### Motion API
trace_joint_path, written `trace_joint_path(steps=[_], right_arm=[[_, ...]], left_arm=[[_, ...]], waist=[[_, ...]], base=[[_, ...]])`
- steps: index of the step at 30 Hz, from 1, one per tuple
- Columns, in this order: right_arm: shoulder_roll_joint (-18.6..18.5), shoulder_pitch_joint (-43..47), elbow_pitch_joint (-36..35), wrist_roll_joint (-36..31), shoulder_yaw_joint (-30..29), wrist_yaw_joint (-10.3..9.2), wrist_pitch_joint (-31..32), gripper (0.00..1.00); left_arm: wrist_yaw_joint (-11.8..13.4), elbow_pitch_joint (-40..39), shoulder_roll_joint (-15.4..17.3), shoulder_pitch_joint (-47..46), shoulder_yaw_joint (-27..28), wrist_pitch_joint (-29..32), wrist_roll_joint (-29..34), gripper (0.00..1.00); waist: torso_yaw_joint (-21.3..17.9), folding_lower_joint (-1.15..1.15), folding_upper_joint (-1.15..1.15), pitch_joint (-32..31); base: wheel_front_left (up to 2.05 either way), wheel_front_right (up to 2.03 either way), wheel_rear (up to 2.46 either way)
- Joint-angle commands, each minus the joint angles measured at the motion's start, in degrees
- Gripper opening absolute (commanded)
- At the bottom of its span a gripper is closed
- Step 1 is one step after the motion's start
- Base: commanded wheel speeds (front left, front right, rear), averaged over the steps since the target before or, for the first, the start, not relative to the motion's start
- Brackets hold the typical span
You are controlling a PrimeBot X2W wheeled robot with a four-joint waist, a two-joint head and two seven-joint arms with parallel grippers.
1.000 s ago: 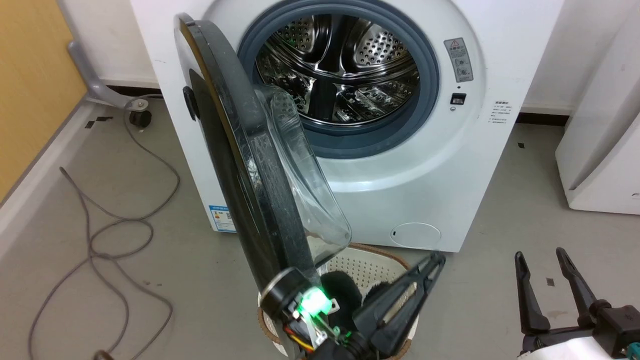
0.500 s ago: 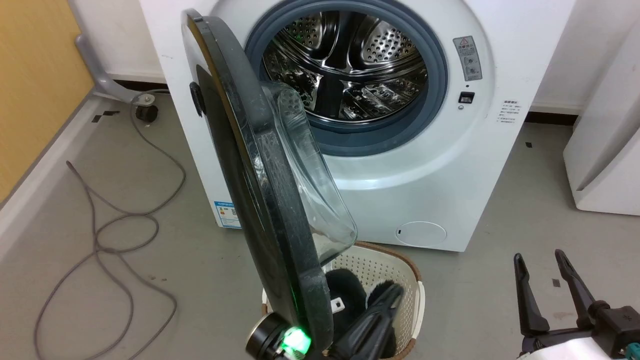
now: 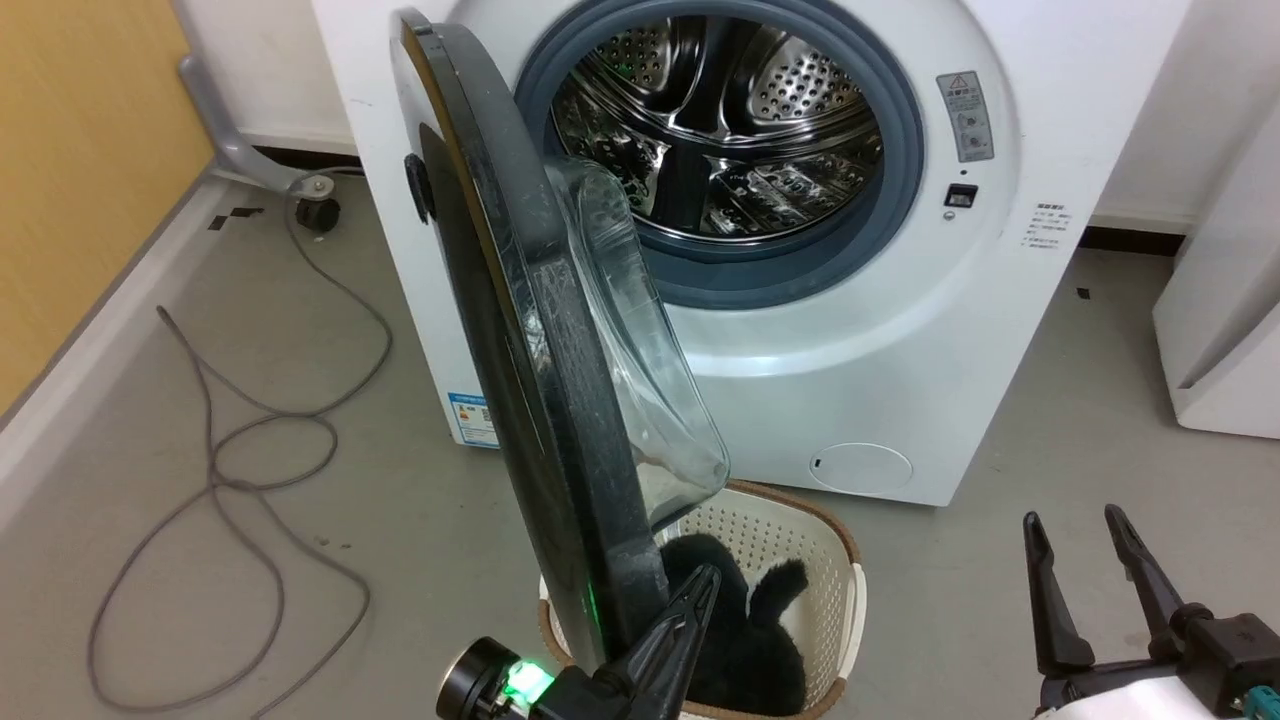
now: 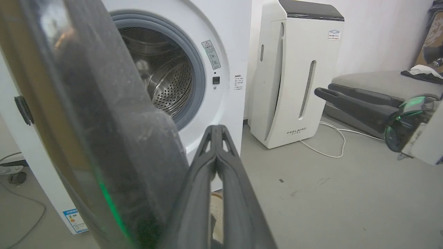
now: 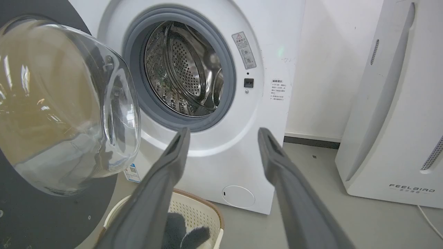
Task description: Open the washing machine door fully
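Grey scuffed floor [image 3: 1000,600], loose cable [image 3: 212,440]; washing machine door [image 3: 520,330] part open; left gripper [image 3: 706,576] jaws together, seemingly against door rim; right gripper [image 3: 1071,518] spread, empty.

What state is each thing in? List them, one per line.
washing machine door, open, swung out on its hinge.
steel drum, exposed, no laundry visible inside.
laundry basket, upright, holding something dark and fluffy.
left gripper, jaws shut, beside the door's lower edge.
right gripper, jaws open, empty.
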Motion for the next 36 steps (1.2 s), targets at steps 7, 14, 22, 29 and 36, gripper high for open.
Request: trace_joint_path(steps=[7, 14, 22, 29, 36], right_arm=[[0.3, 0.6, 0.2, 0.3, -0.4, 0.03, -0.3, 1.0], [0.3, 1.1, 0.3, 0.6, -1.0, 0.03, -0.3, 1.0], [0.3, 1.2, 0.5, 0.6, -1.0, 0.03, -0.3, 1.0], [0.3, 1.1, 0.5, 0.6, -1.0, 0.03, -0.3, 1.0], [0.3, 0.4, 0.5, 0.1, -1.2, 0.03, -0.3, 1.0]], left_arm=[[0.7, -0.7, 0.9, 3.0, 2.9, -0.2, 0.5, 0.0], [1.8, -3.8, 2.4, 6.8, 5.7, -0.2, 0.8, 0.0], [2.2, -3.7, 3.3, 6.5, 9.0, -0.2, 0.8, 0.0], [3.1, -3.1, 4.0, 6.5, 13.4, -0.2, 0.0, 0.0], [3.1, -2.2, 5.5, 4.5, 18.9, -0.2, -0.6, 0.0]], waist=[[2.2, 0.0, 0.0, 0.0], [6.0, 0.0, 0.0, -0.2], [11.6, 0.0, 0.0, -0.2], [15.6, 0.0, 0.0, 0.2], [18.7, 0.0, 0.0, 2.0]], base=[[0.0, 0.0, 0.0], [0.0, 0.0, 0.0], [0.0, 0.0, 0.0], [0.0, 0.0, 0.0], [0.0, 0.0, 0.0]])
